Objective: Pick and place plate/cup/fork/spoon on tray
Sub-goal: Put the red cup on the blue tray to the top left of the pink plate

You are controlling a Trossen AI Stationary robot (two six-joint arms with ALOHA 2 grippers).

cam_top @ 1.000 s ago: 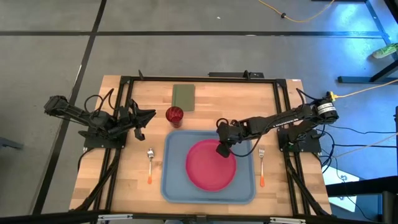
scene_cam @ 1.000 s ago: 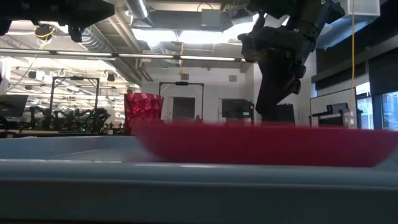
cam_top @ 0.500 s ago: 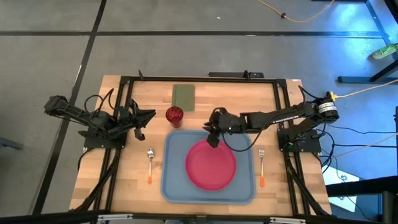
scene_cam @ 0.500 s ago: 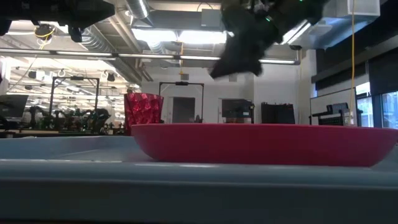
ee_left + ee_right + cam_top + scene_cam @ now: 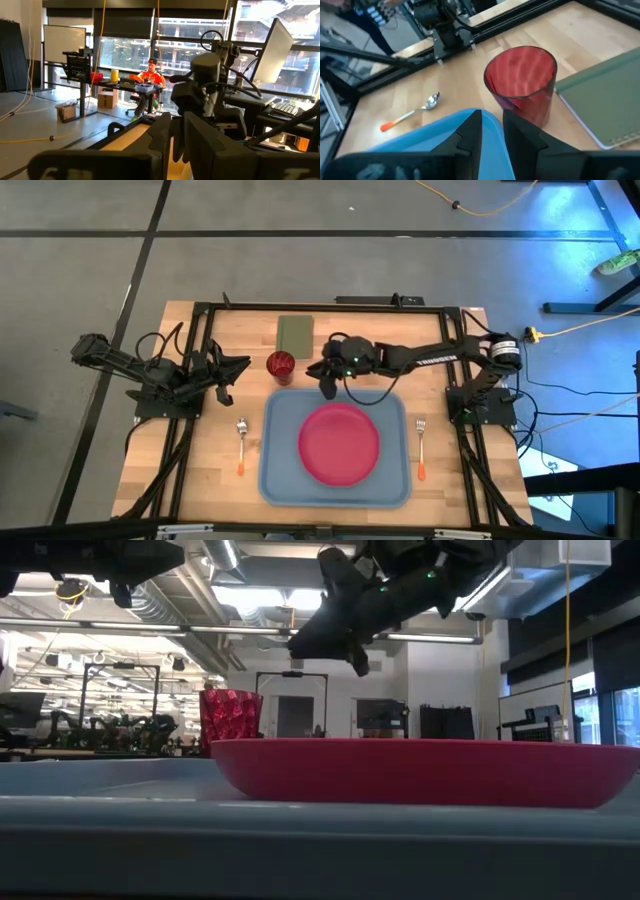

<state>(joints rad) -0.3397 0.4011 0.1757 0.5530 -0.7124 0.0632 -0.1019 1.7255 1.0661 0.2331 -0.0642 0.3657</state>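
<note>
**Plate on tray; right gripper near cup, empty**

The plate (image 5: 340,444) lies flat in the middle of the tray (image 5: 281,480). The right gripper (image 5: 327,382) hangs above the tray's far rim, just beside the cup (image 5: 280,365); fingers nearly closed with a narrow gap, holding nothing. Cup stands upright on the table next to the green pad (image 5: 295,336). Spoon (image 5: 242,445) lies left of the tray, fork (image 5: 421,447) right of it. Left gripper (image 5: 226,378) waits at the table's left edge, fingers close together, empty.

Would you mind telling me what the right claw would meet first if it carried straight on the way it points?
Most likely the cup: it stands just ahead of the right claw, though depth is uncertain.
</note>
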